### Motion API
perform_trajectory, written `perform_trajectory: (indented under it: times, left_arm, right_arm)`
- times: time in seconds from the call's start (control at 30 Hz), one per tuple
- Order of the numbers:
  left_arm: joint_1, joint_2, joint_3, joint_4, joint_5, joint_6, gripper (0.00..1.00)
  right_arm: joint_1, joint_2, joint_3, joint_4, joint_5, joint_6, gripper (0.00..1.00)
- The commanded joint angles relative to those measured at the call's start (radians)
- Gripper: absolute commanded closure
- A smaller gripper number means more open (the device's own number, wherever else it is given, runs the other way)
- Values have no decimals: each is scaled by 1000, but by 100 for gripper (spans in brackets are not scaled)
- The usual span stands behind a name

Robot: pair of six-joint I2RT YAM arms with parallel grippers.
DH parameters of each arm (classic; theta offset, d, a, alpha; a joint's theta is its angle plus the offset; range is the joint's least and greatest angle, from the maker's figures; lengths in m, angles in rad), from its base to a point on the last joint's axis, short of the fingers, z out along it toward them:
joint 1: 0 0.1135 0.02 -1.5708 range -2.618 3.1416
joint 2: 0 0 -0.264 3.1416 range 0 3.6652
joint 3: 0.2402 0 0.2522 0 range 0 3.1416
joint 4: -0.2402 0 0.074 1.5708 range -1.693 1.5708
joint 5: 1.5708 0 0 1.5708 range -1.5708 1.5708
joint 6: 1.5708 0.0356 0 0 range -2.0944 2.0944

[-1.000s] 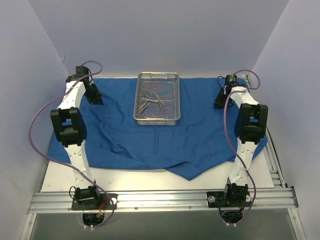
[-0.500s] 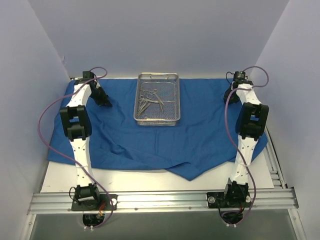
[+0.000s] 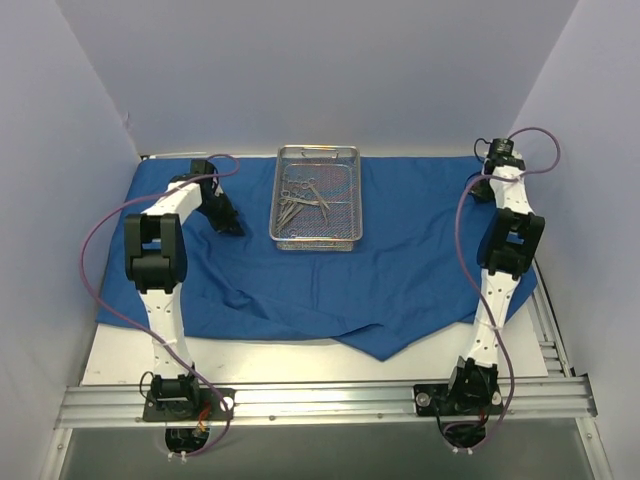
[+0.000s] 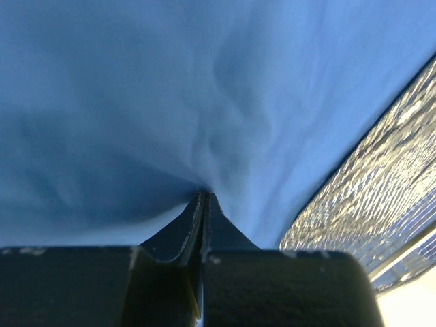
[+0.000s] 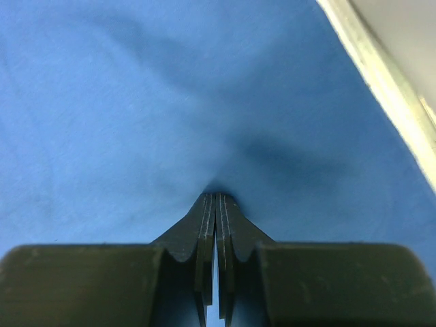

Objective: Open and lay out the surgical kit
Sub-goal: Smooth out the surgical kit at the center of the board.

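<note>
The royal-blue cloth wrap [image 3: 400, 260] lies spread over the table, rumpled along its near edge. On it at the back centre stands the silver wire-mesh tray [image 3: 347, 200], with several thin scissor-handled instruments [image 3: 300, 197] inside. My left gripper [image 3: 230, 224] is shut, its tips pressed onto the cloth just left of the tray. In the left wrist view the gripper [image 4: 204, 194] meets creased cloth [image 4: 136, 102], with tray mesh [image 4: 381, 191] at the right. My right gripper [image 3: 481, 190] is shut with its tips on the cloth near the far right corner. In the right wrist view the gripper [image 5: 216, 195] touches cloth [image 5: 136, 102].
White walls close in the table on the left, back and right. A bare white strip of table [image 3: 250, 360] shows in front of the cloth. The table's pale right edge [image 5: 381, 88] runs close to the right gripper. Purple cables loop from both arms.
The left gripper has slid right across the cloth toward the tray. The right gripper has moved outward toward the far right corner. Both stayed shut.
</note>
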State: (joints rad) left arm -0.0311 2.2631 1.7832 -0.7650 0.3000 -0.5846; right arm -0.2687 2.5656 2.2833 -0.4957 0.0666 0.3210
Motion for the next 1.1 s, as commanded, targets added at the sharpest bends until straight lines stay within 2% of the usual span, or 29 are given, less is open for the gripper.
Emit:
perform_trajectory:
  times: [0.0,0.07,0.17,0.27,0.47,0.63,0.8,1.07]
  left_arm:
    - [-4,-128,-57,111,-27,-9,98]
    - [-4,-134,-47,90,-35,5,98]
    - [-6,-128,-2,59,-42,12,98]
    - [-6,-94,67,35,-45,28,98]
    - [-12,71,238,-46,-9,22,98]
    - [-18,125,257,-37,-9,12,98]
    - [-26,237,367,-161,-24,-7,98]
    - [-47,279,384,-132,73,-106,98]
  right_arm:
    - [-41,35,-57,-93,47,-74,100]
    - [-35,-7,-61,-78,-41,-51,100]
    - [-8,-91,-70,-72,-56,-22,100]
    - [17,-201,-146,-63,-143,16,100]
    - [63,-433,-554,67,-346,151,100]
    - [118,-524,-741,115,-344,141,100]
    - [97,-472,-759,105,-272,124,100]
    - [54,-272,-599,26,-81,83,100]
